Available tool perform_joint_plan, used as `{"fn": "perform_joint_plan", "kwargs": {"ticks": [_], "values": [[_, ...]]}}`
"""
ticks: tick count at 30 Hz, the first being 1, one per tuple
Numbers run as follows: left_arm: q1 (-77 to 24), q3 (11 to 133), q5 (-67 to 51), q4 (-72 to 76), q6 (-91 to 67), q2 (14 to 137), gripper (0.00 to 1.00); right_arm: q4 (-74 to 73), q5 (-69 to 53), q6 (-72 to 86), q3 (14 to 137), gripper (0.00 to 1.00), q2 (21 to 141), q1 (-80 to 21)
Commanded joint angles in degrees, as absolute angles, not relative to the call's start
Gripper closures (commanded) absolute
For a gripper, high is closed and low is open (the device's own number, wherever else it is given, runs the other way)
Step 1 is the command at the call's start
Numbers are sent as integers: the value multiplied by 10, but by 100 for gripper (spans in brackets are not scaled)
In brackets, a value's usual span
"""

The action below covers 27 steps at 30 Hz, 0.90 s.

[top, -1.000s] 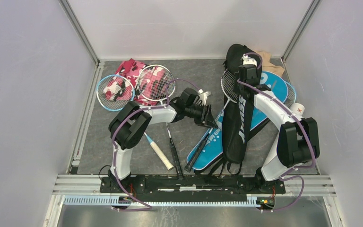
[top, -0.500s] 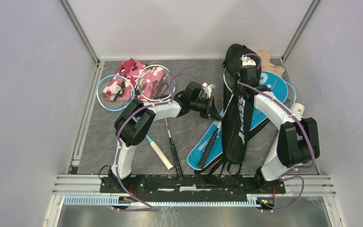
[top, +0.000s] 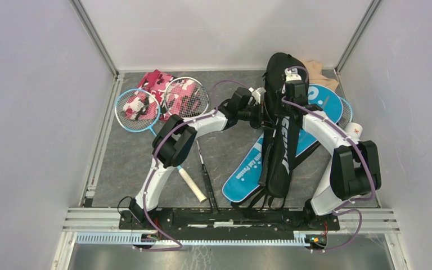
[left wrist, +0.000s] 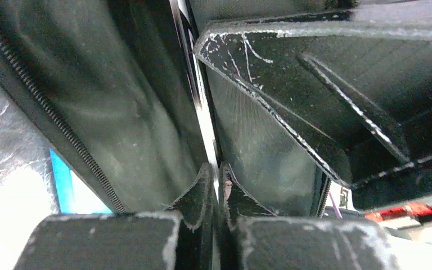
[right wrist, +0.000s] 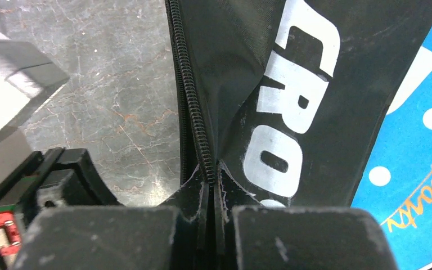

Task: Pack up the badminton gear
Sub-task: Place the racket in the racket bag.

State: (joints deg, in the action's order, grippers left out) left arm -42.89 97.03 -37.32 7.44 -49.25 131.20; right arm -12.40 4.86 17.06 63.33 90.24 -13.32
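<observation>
The floor is a grey sheet with a marble pattern, closed in by plain white walls with metal rails at the corners.

The left gripper is fully closed. Its scratched black fingers pinch a thin, stiff racket shaft that runs into the open side of the black cover. The right gripper is also pressed together, on the zip edge of this cover, where the coarse black teeth meet the smooth fabric with big white letters.

The black cover is long and racket-shaped. It lies in the right half of the floor, across a glossy blue cover with white writing. Two more rackets with thin round frames and white strings lie at the back left, on a pink patterned cloth. A white tube lies near the right wall, and a beige cloth is in the back right corner.
</observation>
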Motion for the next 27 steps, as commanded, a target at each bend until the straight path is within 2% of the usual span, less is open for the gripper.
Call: {"fn": "perform_joint_plan", "kwargs": {"ticks": [1,20,27], "values": [[-435,1044,-342,102,-516,1332,98,-99,3,175,635,100,880,-133],[-442,1062,-285,42,-438,1341,98,-97,-38,178,631,100,862,-126],[-443,1043,-323,52,-451,1327,96,-98,-22,181,631,100,858,-123]]}}
